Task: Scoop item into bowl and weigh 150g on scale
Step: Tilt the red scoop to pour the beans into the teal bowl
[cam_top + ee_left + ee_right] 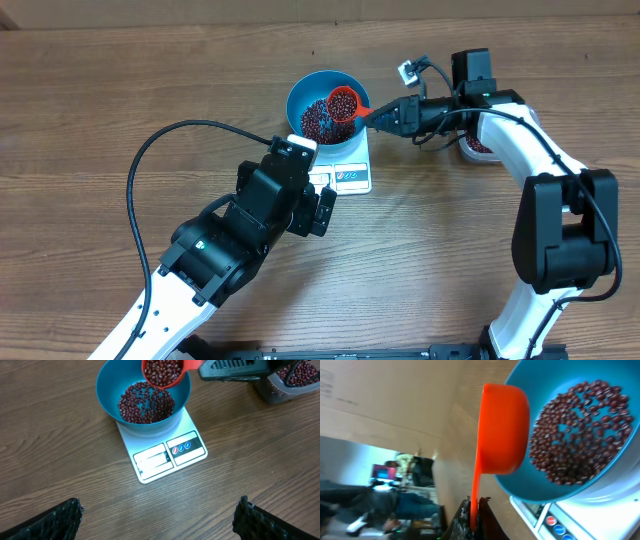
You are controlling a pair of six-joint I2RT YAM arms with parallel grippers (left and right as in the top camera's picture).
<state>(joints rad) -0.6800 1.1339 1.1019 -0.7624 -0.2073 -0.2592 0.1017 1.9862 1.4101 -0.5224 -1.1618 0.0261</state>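
Observation:
The blue bowl (297, 96) stands on the white scale (351, 172), and dark red beans (316, 122) cover its bottom. My right gripper (379, 118) is shut on the handle of a red scoop (343, 102), which hangs over the bowl's right side heaped with beans (162, 370). In the right wrist view the scoop (502, 430) shows its underside beside the bowl (545, 380), its thin handle pinched in the right gripper (474, 510). Below the scale (170, 455), my left gripper (159, 504) stands open over bare wood, holding nothing.
A clear tub (478, 147) with more beans sits under the right arm, to the right of the scale; it shows again as the tub (292, 377) in the left wrist view. The left arm's black cable (150, 160) loops over the table on the left.

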